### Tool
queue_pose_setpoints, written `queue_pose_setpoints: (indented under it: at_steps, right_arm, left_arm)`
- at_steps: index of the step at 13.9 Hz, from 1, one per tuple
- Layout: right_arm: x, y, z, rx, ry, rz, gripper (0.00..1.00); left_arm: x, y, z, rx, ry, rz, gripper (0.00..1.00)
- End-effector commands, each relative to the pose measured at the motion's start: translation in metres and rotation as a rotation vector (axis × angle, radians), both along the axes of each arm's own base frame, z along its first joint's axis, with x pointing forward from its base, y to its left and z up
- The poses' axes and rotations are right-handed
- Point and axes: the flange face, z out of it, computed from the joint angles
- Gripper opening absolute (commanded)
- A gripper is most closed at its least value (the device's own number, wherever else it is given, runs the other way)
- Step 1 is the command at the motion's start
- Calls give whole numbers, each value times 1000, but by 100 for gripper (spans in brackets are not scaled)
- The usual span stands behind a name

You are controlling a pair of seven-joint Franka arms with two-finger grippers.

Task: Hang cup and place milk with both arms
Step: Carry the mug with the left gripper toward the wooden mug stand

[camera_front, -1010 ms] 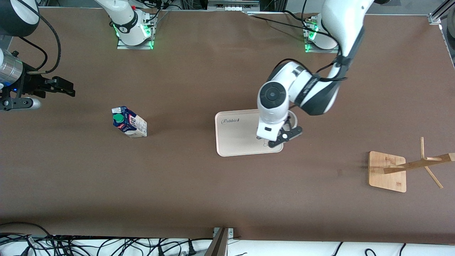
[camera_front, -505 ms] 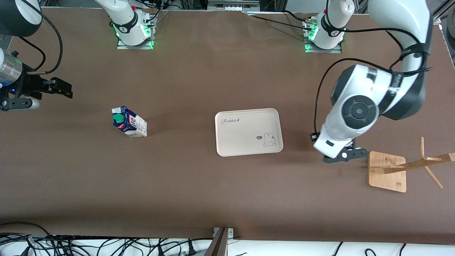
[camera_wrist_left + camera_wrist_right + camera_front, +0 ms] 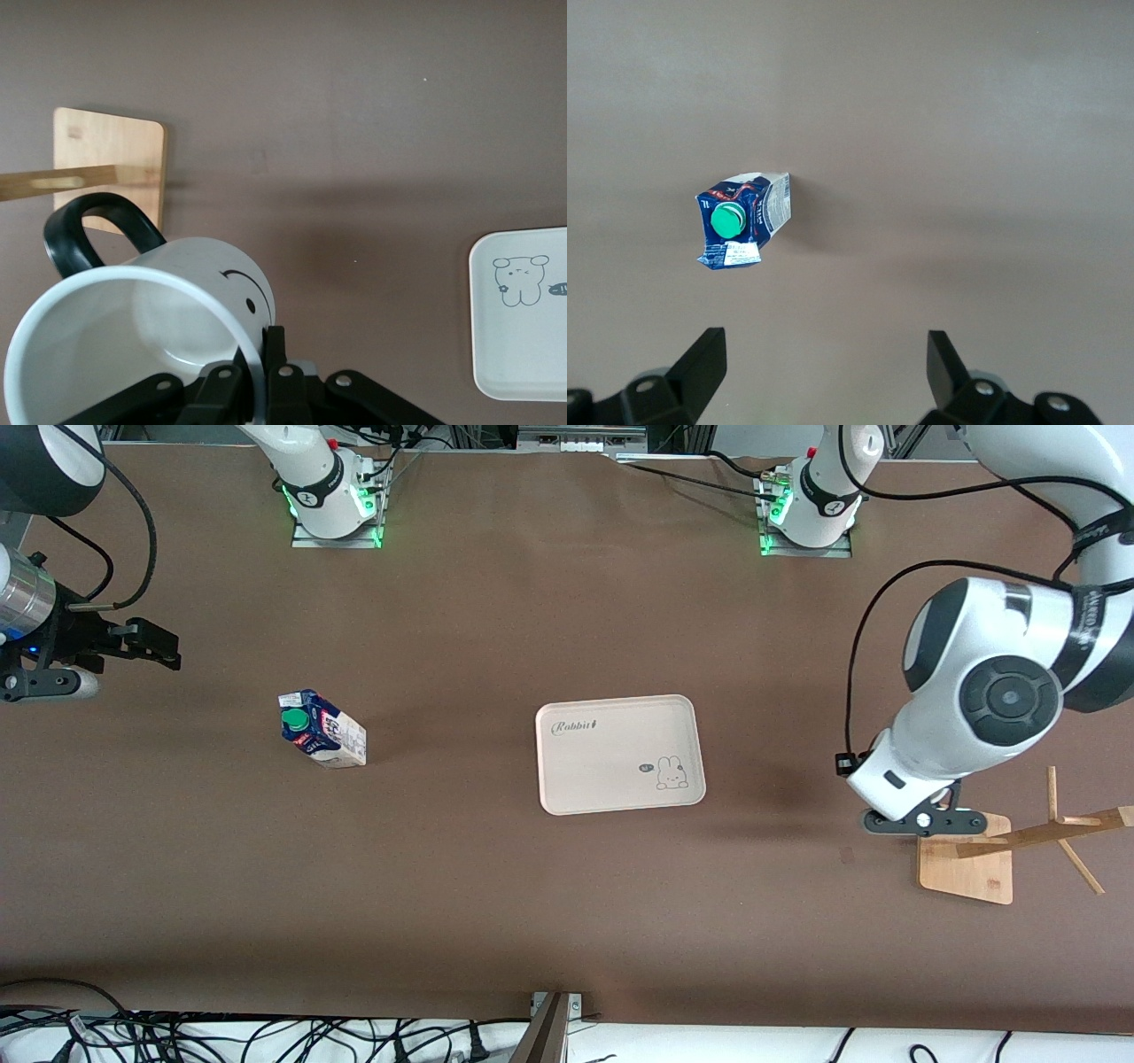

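Observation:
In the left wrist view, the white cup (image 3: 168, 310) with the black smiley face tilts in the air, its black handle (image 3: 84, 235) turned toward the wooden rack (image 3: 111, 168). My left gripper (image 3: 263, 359) is shut on the cup's rim, one finger inside and one outside. In the front view this gripper (image 3: 924, 822) hangs over the edge of the rack's base (image 3: 966, 864), and the arm hides the cup. The blue and white milk (image 3: 322, 731) stands upright toward the right arm's end. My right gripper (image 3: 151, 646) waits open in the air nearby; the milk (image 3: 740, 223) shows well clear of its fingers (image 3: 824, 359).
A beige tray (image 3: 611, 757) with a rabbit print lies mid-table, between the milk and the rack. The rack's pole and pegs (image 3: 1041, 834) rise from its base near the left arm's end. Cables run along the table's front edge.
My left arm has carried the cup from over the tray's corner to the edge of the rack's base. The right gripper has barely shifted.

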Motion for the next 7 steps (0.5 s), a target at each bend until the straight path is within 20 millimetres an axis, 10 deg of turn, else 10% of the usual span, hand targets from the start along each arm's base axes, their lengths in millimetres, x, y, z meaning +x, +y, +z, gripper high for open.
queue_pose_setpoints:
  at_steps: [1, 7]
  right_arm:
    - [-3, -2, 7, -9, -15, 10, 100]
    - [-4, -1, 8, -7, -15, 12, 100]
  left_arm:
    - [-23, 13, 51, 24, 7, -22, 0]
    - [-29, 101, 69, -76, 67, -79, 0]
